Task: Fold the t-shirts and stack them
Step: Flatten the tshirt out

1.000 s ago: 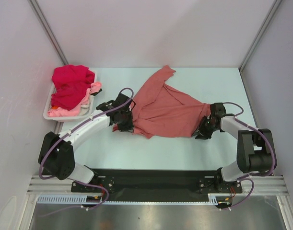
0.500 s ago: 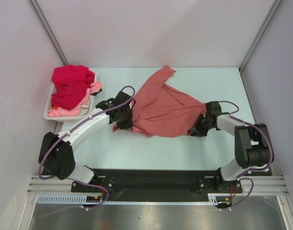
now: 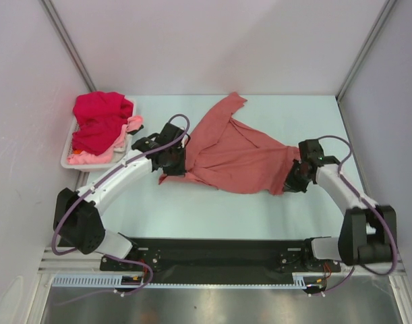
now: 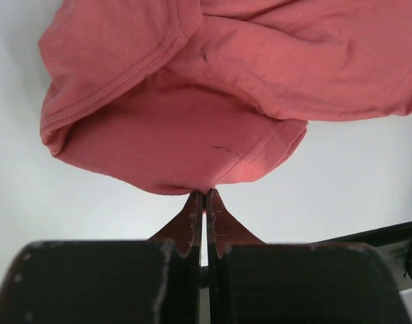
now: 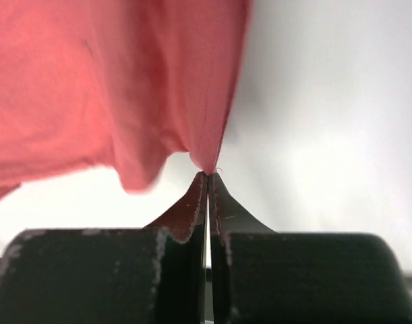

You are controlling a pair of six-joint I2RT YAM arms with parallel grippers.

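Soft, rumpled salmon-red t-shirt [image 3: 236,152], stitched hems between tight dark jaws

light: bright, even | shadows: faint | blur: t-shirt [image 5: 91,88] soft, right wrist view

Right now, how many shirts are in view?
3: salmon shirt on the table; crimson shirt and pink shirt in the left basket, where more may hide.

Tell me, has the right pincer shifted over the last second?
Yes. The right pincer has slid slightly rightward, toward the table edge on that side, and is shut on the salmon t-shirt.
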